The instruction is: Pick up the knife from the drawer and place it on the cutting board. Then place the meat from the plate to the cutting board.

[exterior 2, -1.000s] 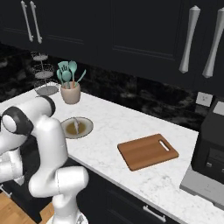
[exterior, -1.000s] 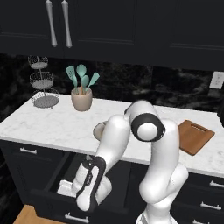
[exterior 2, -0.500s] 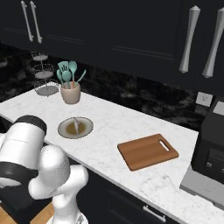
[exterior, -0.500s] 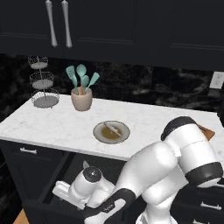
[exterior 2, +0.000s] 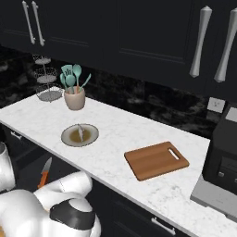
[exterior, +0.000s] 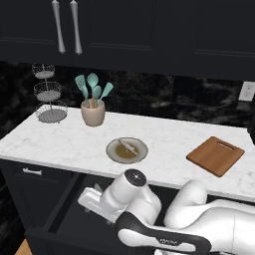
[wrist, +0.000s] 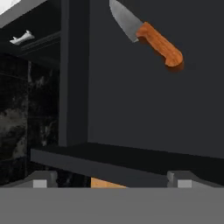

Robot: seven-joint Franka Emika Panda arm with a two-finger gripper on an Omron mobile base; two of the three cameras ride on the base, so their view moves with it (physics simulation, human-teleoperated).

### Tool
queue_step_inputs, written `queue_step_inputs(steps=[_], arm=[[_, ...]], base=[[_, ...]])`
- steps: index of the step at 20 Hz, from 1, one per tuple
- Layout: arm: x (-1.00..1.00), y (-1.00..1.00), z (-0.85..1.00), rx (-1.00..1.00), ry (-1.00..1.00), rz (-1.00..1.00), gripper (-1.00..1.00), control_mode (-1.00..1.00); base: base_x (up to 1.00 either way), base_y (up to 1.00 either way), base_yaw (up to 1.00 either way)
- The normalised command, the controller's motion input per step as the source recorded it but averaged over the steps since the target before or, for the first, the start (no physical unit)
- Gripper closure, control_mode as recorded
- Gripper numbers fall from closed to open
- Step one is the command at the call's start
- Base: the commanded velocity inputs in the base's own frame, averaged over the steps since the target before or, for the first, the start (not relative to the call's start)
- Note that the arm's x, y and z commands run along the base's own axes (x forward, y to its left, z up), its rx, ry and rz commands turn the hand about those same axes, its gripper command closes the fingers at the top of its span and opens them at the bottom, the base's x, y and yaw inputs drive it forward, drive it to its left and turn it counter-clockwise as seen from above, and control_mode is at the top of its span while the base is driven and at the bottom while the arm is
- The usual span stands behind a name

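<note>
The knife (wrist: pixel 146 31) lies on the dark grey floor of the open drawer (wrist: pixel 144 109), with its grey blade toward the upper left of the hand view and its orange-brown handle toward the right. My gripper (wrist: pixel 113 180) is open above the drawer and short of the knife, with nothing between its fingertips (wrist: pixel 43 180). From the right base view the knife (exterior 2: pixel 45 172) shows in the drawer (exterior 2: pixel 25 164) beside my arm. On the counter, the plate (exterior: pixel 115 155) carries the pale meat (exterior: pixel 128 146). The cutting board (exterior: pixel 215 155) lies bare to its right.
A beige cup of teal spatulas (exterior: pixel 93 110) and a tiered wire basket (exterior: pixel 49 99) stand at the back left of the marble counter (exterior: pixel 60 142). A dark appliance (exterior 2: pixel 224 157) sits right of the board. My folded arm (exterior: pixel 164 224) hangs low in front of the cabinets.
The arm has folded down and swung low in front of the cabinet, bringing the hand over the open drawer. Plate, meat and board have not moved.
</note>
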Motion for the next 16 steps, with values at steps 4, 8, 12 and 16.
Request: queue_step_inputs(steps=[4, 8, 12, 16], arm=[[0.00, -0.09, 0.67, -0.23, 0.00, 0.21, -1.00, -1.00], [-0.04, -0.04, 0.08, -0.42, 0.00, 0.28, -1.00, -1.00], [0.10, -0.16, 0.27, -0.40, 0.00, 0.27, -1.00, -1.00], [0.47, -0.35, 0.26, 0.02, 0.03, 0.06, -1.00, -1.00]], base=[[0.00, 0.00, 0.00], [0.00, 0.00, 0.00], [0.00, 0.00, 0.00], [0.00, 0.00, 0.00]])
